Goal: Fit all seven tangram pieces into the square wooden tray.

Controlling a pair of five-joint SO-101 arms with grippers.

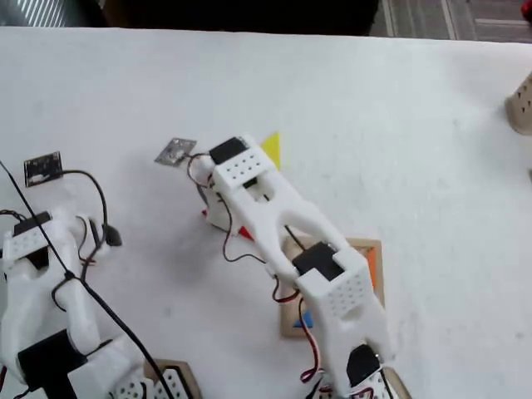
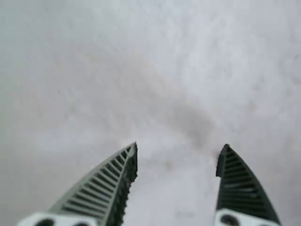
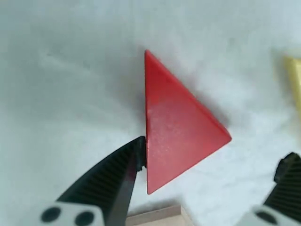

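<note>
Plainly the job was only partly done. The tray (image 1: 366, 243) sat on the white surface (image 1: 399, 125) beneath the right arm's elbow, and an orange piece (image 1: 371, 268) and a blue piece (image 1: 306, 318) showed inside it. The arm covered the rest of the tray, so how many more pieces lay in there could not be told.

At least two pieces were outside. The red triangle (image 3: 176, 127) lay flat on the surface just beyond a corner of the tray, and a yellow piece (image 1: 271, 150) lay farther out from the tray, past the red one.

The right tool (image 3: 214, 155) hung over the red triangle with its jaws spread wide to either side. One jaw tip touched the triangle's long straight edge, the other stood apart from it, and nothing was gripped yet. The step in hand looked like picking up the red triangle to carry it to the tray.

The left tool (image 2: 178, 148) was well away from the tray, jaws parted and empty over bare surface.
</note>
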